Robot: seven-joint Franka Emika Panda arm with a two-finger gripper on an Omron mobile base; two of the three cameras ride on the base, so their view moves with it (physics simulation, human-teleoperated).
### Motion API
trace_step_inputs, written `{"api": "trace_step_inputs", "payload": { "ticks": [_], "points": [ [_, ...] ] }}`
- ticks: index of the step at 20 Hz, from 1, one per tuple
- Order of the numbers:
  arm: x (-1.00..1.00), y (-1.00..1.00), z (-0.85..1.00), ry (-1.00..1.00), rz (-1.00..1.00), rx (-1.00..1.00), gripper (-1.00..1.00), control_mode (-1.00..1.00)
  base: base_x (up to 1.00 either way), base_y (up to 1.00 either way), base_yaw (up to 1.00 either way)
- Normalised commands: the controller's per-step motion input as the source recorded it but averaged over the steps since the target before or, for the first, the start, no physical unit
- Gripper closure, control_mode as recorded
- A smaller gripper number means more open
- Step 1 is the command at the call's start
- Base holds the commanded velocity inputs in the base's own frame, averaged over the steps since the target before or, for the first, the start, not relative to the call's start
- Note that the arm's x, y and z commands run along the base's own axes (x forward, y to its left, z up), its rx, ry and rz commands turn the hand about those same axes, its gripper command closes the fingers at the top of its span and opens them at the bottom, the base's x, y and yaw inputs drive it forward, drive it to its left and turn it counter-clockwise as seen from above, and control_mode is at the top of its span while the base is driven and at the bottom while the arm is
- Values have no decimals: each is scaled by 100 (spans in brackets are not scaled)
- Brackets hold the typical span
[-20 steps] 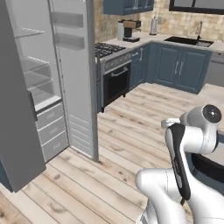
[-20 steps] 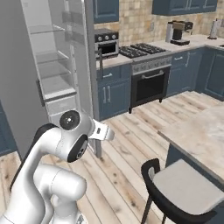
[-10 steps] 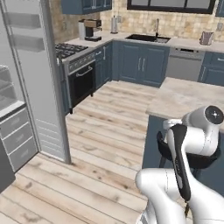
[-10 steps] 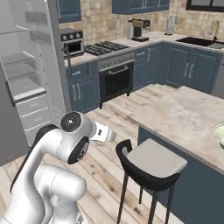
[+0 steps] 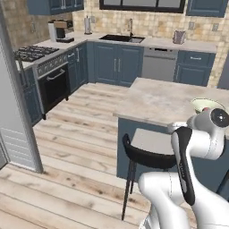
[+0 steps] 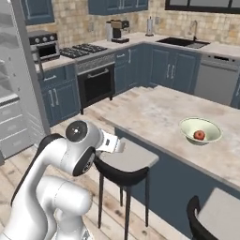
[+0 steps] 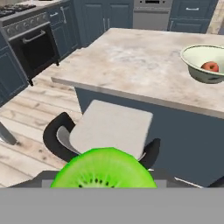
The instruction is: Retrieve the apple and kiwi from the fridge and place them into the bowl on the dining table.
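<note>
The kiwi [image 7: 104,168], bright green with small dark seeds, sits close at the bottom of the hand view, and my gripper is shut on it. The fingers are hidden behind the fruit. My hand [image 6: 113,143] hangs folded close to the arm, short of the dining table [image 6: 154,110] edge. The pale bowl [image 6: 188,127] stands on the beige top with the reddish apple [image 6: 199,135] inside. From the hand, the bowl [image 7: 194,65] and apple [image 7: 210,66] lie up and to the right. The bowl [image 5: 206,104] peeks out behind my arm. The open fridge [image 6: 14,93] stays at the far left.
A black stool with a grey seat [image 6: 124,161] stands between me and the table, directly under the hand [image 7: 109,127]. Another stool [image 6: 211,215] is at lower right. Stove [image 6: 89,51] and blue cabinets line the back wall. Wood floor to the left is free.
The whole picture has swung from the open fridge to the dining table as the base turned. The arm keeps the same folded pose.
</note>
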Motion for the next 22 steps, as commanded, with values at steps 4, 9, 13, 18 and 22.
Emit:
{"api": "trace_step_inputs", "payload": {
  "ticks": [4,9,13,18,22],
  "points": [
    [0,0,0,0,0,0,100,100,0,-86,-22],
    [0,0,0,0,0,0,100,100,0,-85,-22],
    [0,0,0,0,0,0,100,100,22,-48,-26],
    [0,0,0,0,0,0,100,100,62,-12,-29],
    [0,0,0,0,0,0,100,100,73,0,-28]
  ]
}}
